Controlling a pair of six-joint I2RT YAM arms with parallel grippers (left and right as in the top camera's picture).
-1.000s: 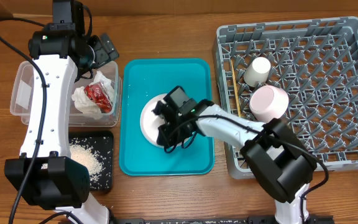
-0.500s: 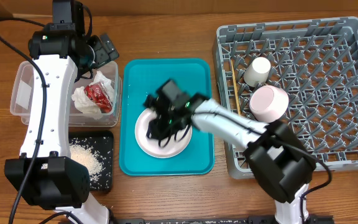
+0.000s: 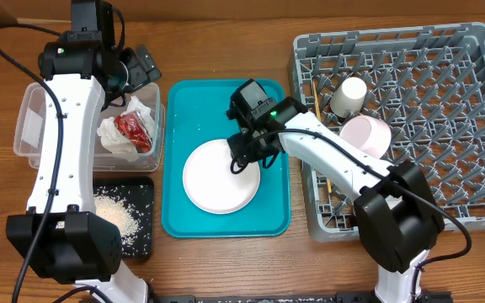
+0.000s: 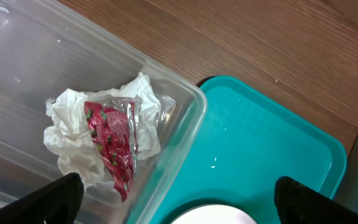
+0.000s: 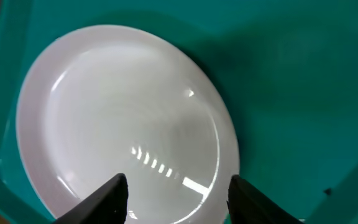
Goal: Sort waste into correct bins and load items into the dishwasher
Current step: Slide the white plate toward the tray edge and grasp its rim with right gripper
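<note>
Overhead
- Left gripper [image 3: 135, 67]: hangs above the far right corner of the clear tub [image 3: 32, 126], jaws spread wide and holding nothing.
- Right gripper [image 3: 244, 158]: sits over the far right edge of the plate [image 3: 221, 181], jaws parted and empty.
- Plate: pale and round, lying flat on the teal tray [image 3: 268, 220] at the middle of the table [image 3: 226, 46].
- Waste in tub: a crumpled white napkin [image 3: 110, 136] lies against the right wall, with the red wrapper [image 3: 133, 128] on top of it.
- Crumbs [image 3: 112, 215]: a loose heap in the black tray [image 3: 143, 240], just in front of the tub.
- Dish rack [image 3: 445, 109]: grey, to the right of the teal tray. It holds the cream cup [image 3: 349, 94], the bowl [image 3: 365, 139] mouth down, and the chopsticks [image 3: 320, 126] along its left side.

Left wrist
- Left gripper [image 4: 185, 202]: its two dark fingers [image 4: 55, 199] stand at the lower corners, far apart, with nothing between them.
- Below it: the tub [image 4: 17, 74] wall meets the teal tray [image 4: 266, 143] rim.
- Waste: the wrapper [image 4: 114, 146] rests on the napkin [image 4: 70, 124] inside the tub.
- Plate [image 4: 213, 216]: only a sliver shows at the bottom edge.

Right wrist
- Right gripper [image 5: 178, 196]: the fingers [image 5: 110, 198] are parted over the near part of the plate [image 5: 123, 118], not closed on its rim.
- Plate: flat on the teal tray [image 5: 291, 74] and glossy.
</note>
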